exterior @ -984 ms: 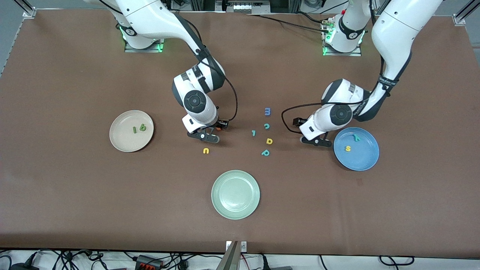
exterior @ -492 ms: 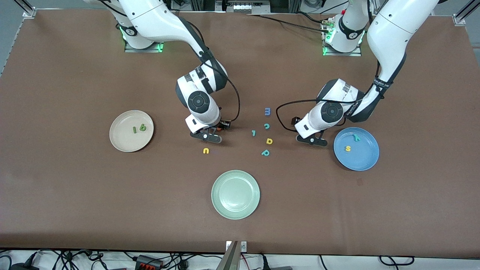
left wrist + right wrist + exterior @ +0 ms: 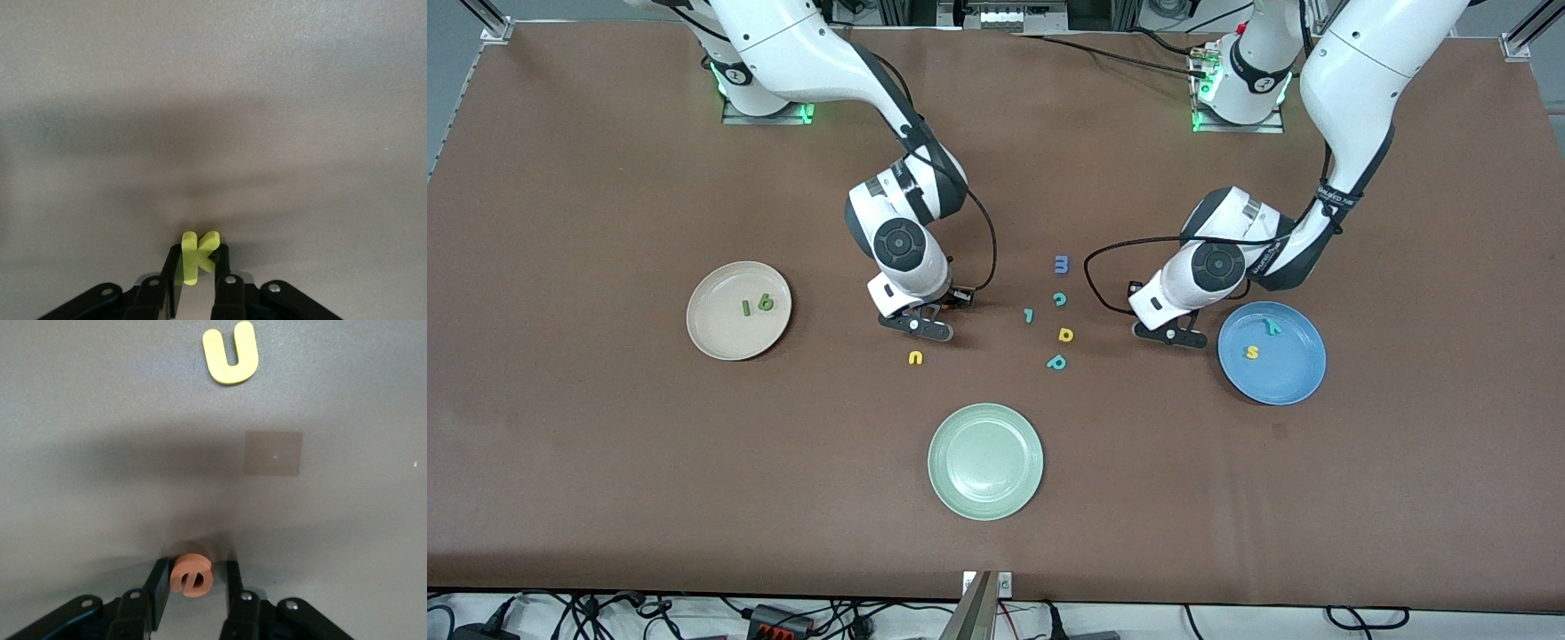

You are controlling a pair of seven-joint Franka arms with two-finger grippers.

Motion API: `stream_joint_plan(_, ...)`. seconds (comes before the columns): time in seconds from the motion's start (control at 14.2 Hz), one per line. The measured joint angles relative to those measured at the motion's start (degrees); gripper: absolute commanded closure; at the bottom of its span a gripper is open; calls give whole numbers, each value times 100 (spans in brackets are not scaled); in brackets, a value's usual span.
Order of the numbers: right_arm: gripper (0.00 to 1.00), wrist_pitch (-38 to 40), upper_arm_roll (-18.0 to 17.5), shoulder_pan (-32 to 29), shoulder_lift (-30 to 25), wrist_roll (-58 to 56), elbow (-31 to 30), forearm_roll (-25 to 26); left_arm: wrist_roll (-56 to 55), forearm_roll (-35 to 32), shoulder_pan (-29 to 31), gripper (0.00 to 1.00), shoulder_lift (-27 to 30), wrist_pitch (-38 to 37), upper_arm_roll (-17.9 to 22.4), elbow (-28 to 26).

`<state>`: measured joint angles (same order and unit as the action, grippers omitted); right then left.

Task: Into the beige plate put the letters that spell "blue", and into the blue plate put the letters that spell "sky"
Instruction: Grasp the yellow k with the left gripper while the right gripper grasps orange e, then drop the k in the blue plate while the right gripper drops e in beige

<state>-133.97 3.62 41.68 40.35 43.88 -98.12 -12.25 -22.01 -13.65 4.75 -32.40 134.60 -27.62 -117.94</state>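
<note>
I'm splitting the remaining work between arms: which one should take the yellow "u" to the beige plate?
Right. The yellow "u" lies beside the right gripper, toward the beige plate; the left gripper pinches the yellow "k".

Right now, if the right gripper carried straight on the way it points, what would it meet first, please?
The right gripper points down at the table, with the orange "e" between its fingers, so it would likely meet the tabletop first.

Yellow "k" (image 3: pixel 197 256) and orange "e" (image 3: pixel 191 574) hidden in front view.
</note>
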Motion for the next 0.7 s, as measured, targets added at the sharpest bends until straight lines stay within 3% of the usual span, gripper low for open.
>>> stream_joint_plan(0.21,79,0,11,-1,-4,-3,7,0,0,0,88,98,61,-70,0,134)
stream_joint_plan(0.42,79,55,106,-61,-25,-74,107,3,141,0,295,99,277,-1179,0,768)
stream_joint_plan(0.56,79,518,204,-299,-178,-365,233,10,440,-2,450,99,369,-1947,5,1355)
stream_joint_plan(0.7,79,1345,414,-682,-470,-998,278,18,900,-166,716,98,357,-2201,43,1714)
